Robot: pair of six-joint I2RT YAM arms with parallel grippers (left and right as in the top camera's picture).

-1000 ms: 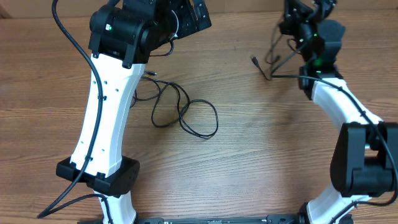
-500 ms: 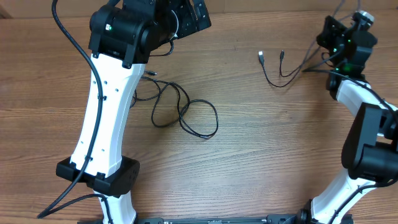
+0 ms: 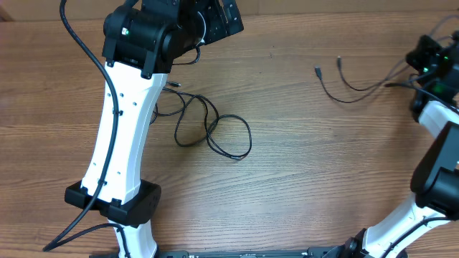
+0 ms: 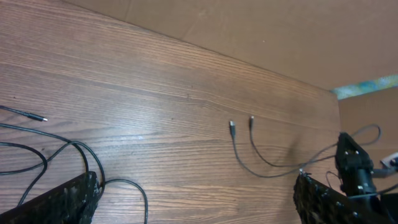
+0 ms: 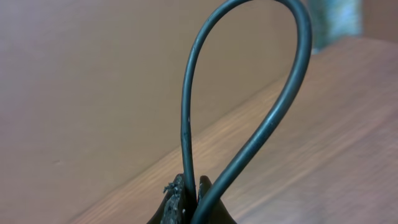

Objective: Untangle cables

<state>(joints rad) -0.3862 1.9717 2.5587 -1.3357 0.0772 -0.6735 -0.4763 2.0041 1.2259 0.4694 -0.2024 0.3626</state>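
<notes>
Brown wood-grain table (image 3: 301, 179) under everything. White-and-black left arm (image 3: 122, 129) over its left side. Looped bunch of thin black cables (image 3: 211, 129) flat on table just beside that arm. Separate thin black cable (image 3: 350, 87), two plug ends, far right, well apart from bunch. Right hand (image 5: 189, 199) pinched shut on its loop. Left hand (image 4: 196, 199) wide, holding nothing, above table.

Plain wood-grain desk (image 3: 323, 165). Left of centre there's a loopy bunch of thin black cables (image 3: 208, 129) lying on it. Far right, a separate strand (image 3: 328, 91) with two small plug ends (image 3: 317, 70), well apart from the bunch.
</notes>
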